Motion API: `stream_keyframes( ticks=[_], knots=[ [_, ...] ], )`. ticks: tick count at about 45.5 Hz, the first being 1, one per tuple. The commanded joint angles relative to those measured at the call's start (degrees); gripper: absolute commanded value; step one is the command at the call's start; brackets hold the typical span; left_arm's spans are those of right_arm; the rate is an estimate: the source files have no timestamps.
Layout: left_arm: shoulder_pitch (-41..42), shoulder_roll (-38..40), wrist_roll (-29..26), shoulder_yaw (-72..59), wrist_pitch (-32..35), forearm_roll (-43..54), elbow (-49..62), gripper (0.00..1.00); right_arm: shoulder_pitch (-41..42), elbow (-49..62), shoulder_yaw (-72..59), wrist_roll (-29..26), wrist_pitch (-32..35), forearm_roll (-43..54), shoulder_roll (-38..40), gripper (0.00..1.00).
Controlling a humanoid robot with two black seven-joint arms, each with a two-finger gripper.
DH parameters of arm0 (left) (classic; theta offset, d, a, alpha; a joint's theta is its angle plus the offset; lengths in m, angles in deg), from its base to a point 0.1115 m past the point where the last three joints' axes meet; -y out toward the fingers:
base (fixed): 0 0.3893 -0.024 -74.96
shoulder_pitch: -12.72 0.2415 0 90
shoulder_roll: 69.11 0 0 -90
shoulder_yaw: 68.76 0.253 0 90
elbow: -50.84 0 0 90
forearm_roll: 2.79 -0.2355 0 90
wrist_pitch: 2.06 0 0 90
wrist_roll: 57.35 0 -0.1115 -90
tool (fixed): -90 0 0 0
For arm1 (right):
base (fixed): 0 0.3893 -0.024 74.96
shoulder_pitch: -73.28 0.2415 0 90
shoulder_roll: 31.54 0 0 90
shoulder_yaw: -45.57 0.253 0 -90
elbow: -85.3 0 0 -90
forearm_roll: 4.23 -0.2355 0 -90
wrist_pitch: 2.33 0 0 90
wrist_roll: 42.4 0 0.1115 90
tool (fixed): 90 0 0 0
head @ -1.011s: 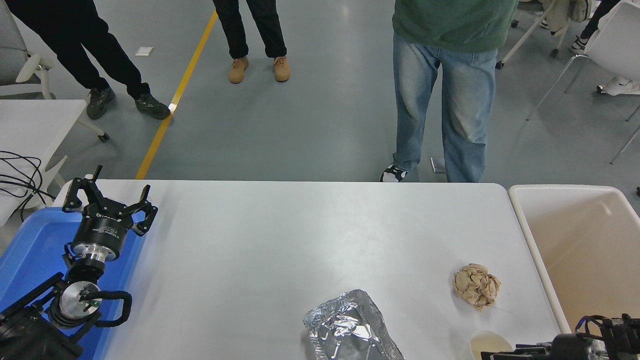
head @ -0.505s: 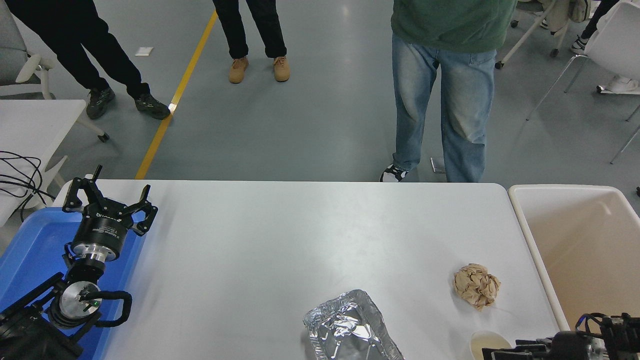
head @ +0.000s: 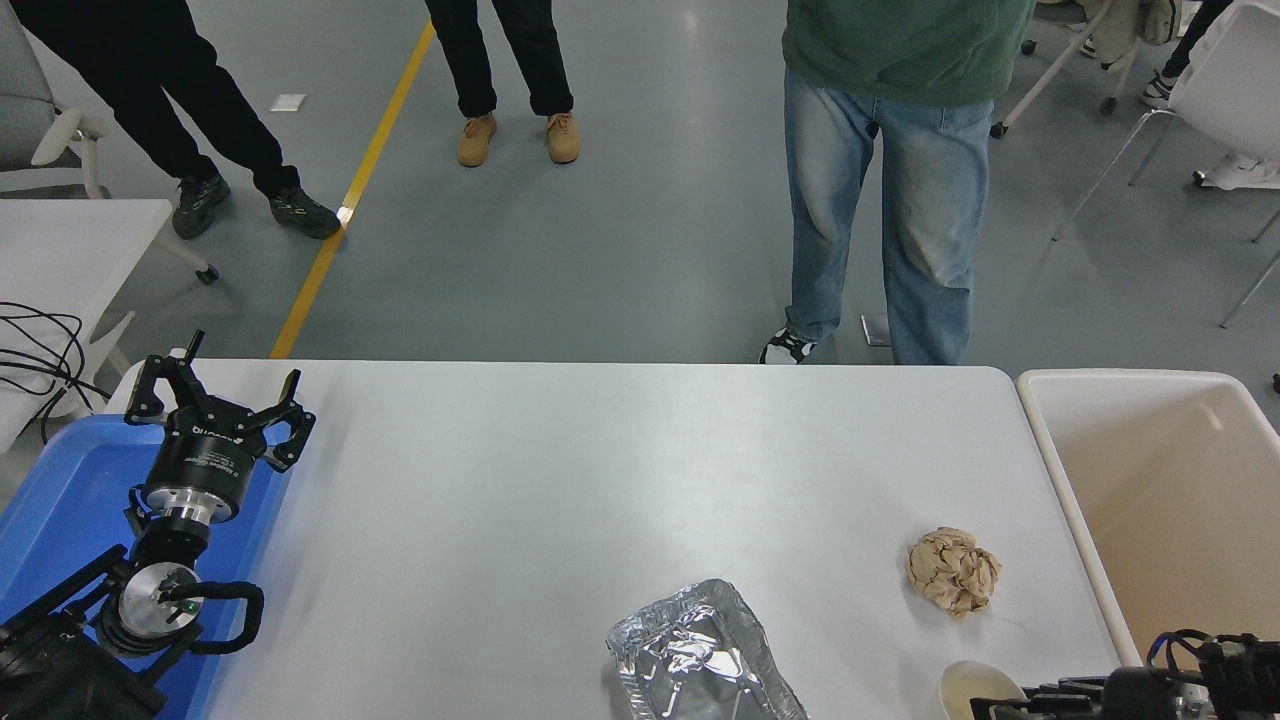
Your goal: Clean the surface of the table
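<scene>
Three scraps litter the matte white table surface (head: 560, 470) near five o'clock: crumpled brown paper ball (head: 952, 570), crushed silver foil tray (head: 700, 655), small white cup (head: 975, 685) (within the right gripper's (head: 1020, 695) reach; its state unclear). The left gripper (head: 215, 400) is parked at nine, fingers spread.

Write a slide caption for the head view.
White table with foil tray, paper ball and cup; left gripper parked open over blue tray.

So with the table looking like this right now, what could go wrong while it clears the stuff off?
The small cup is within the right gripper's reach, its state unclear; a nudge could shift it. The crumpled foil tray looks flimsy and may deform or slip when pinched. The paper ball could roll away from the bin.
</scene>
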Motion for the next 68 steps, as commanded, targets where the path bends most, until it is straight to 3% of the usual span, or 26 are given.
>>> stream_keyframes(
  ticks=[1, 19, 42, 54, 68],
  knots=[
    [0.00, 0.02, 0.00, 0.00, 0.00, 0.00, 0.00, 0.99, 0.75, 0.07, 0.01, 0.51, 0.14, -0.15, 0.40, 0.00],
    [0.00, 0.02, 0.00, 0.00, 0.00, 0.00, 0.00, 0.99, 3.47, -0.28, 0.10, 0.69, 0.14, -0.24, 2.16, 0.00],
    [0.00, 0.02, 0.00, 0.00, 0.00, 0.00, 0.00, 0.99, 13.85, -3.27, 0.10, 3.41, 0.67, -0.06, 14.82, 0.00],
    [0.00, 0.02, 0.00, 0.00, 0.00, 0.00, 0.00, 0.99, 21.23, -3.44, 0.19, 3.77, 3.74, -5.77, 17.72, 0.00],
    [0.00, -0.07, 0.00, 0.00, 0.00, 0.00, 0.00, 0.99, 33.88, -3.62, 0.19, 6.31, 14.46, -12.20, 21.41, 0.00]
  ],
)
